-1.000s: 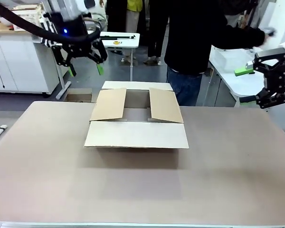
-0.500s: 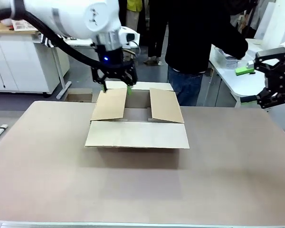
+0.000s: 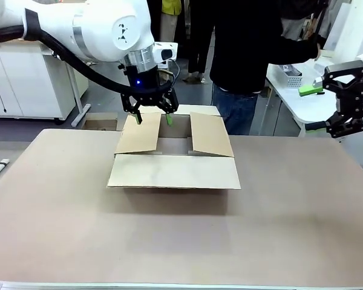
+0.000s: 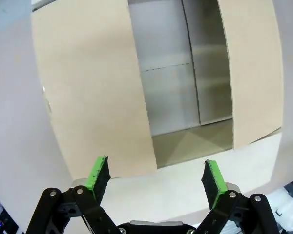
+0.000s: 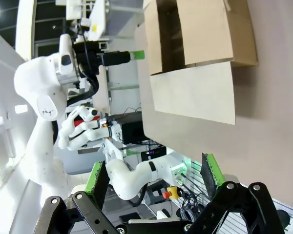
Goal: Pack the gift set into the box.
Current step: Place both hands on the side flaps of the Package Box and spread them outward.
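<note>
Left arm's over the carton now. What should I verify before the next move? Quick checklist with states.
1. Left tool open, holding nothing: ok.
2. Right tool open, well off the box: ok.
3. Opening unobstructed: not ok; left flap and right flap lean inward over it.
4. Person reaching aside, not over the box: ok.
5. Box floor bare where the left wrist view shows it: ok.

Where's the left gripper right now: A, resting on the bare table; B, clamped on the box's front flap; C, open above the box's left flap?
C: the left gripper hangs open above the box, over its left flap.
</note>
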Robot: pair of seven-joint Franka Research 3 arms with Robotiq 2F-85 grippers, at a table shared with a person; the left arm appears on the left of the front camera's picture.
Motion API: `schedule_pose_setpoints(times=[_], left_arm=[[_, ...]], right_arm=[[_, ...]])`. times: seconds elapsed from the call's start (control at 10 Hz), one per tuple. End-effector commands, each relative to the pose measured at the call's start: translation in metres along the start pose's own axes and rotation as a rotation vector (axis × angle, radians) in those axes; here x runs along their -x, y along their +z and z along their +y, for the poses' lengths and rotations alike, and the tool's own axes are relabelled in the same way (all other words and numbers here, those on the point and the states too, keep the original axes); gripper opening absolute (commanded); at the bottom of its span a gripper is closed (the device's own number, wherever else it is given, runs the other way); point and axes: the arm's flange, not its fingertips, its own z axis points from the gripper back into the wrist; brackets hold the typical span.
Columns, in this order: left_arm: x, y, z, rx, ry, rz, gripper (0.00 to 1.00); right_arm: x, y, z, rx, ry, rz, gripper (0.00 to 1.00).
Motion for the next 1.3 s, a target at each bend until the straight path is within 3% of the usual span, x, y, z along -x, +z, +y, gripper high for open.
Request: schedule_pose_setpoints(times=[0.0, 0.1, 0.2, 0.6, 1.2], left_arm=[[-0.007, -0.020, -0.007, -0.068, 0.194, -0.028, 1.00], [-0.018, -0.035, -0.019, -0.161, 0.268, -0.043, 1.00], [-0.026, -0.044, -0.029, -0.174, 0.268, -0.051, 1.00], [-0.056, -0.068, -0.032, -0.413, 0.451, -0.115, 1.00], [-0.067, -0.096, -0.024, -0.600, 0.340, 0.014, 1.00]], right_arm=[[-0.002, -0.002, 0.002, -0.022, 0.020, -0.003, 1.00], [-0.002, -0.002, 0.002, -0.022, 0.020, -0.003, 1.00], [-0.002, -0.002, 0.002, -0.022, 0.020, -0.003, 1.00], [-0.002, -0.002, 0.002, -0.022, 0.020, -0.003, 1.00], [-0.002, -0.002, 0.002, -0.022, 0.020, -0.003, 1.00]])
